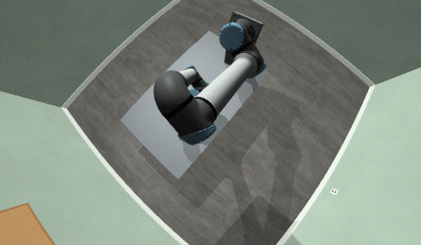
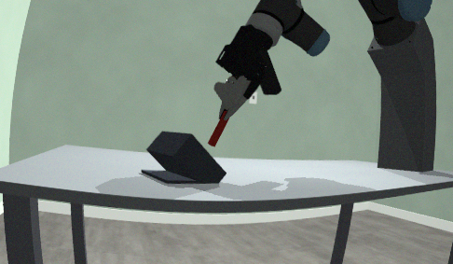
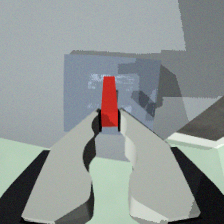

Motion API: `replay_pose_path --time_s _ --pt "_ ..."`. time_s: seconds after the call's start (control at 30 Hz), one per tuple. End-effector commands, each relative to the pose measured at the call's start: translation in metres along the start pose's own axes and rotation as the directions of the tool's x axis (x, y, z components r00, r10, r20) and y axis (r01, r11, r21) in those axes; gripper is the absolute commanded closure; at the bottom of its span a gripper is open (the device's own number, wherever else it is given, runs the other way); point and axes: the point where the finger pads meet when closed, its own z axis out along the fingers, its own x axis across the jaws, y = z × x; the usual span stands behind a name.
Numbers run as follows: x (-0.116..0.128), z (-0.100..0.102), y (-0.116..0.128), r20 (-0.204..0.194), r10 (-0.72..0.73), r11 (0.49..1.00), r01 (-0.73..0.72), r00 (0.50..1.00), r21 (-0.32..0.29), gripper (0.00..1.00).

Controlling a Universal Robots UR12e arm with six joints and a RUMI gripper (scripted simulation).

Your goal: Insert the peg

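The red peg [image 2: 218, 132] is a slim straight rod, tilted with its lower end toward the left, hanging in the air just above the sloped panel [image 2: 196, 155] and apart from it. The panel (a dark wedge-shaped block) rests on the table [image 2: 303, 176], its slope facing right.

- we see a red peg [image 2: 218, 132] between light grey fingers [image 2: 231, 95].
- our gripper [image 2: 225, 113] body is black.
- the panel [image 2: 186, 157] is dark charcoal.
- the table [image 2: 70, 167] top is pale grey, its legs dark.
- the arm [image 1: 225, 82] is white and dark grey with blue joint caps.
- the wall [image 2: 116, 50] is muted green.
- the floor [image 1: 303, 68] is grey, wood-grained.
- an orange patch [image 1: 22, 226] shows in one corner.
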Motion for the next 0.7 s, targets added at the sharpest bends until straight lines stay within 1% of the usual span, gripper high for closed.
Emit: replay_pose_path --time_s 0.0,0.67 --pt "-0.0009 -0.0017 0.0003 0.001 0.006 1.0 -0.006 1.0 -0.013 1.0" --pt "-0.0032 -0.0076 -0.0006 0.002 0.025 0.998 -0.025 1.0 -0.056 1.0"
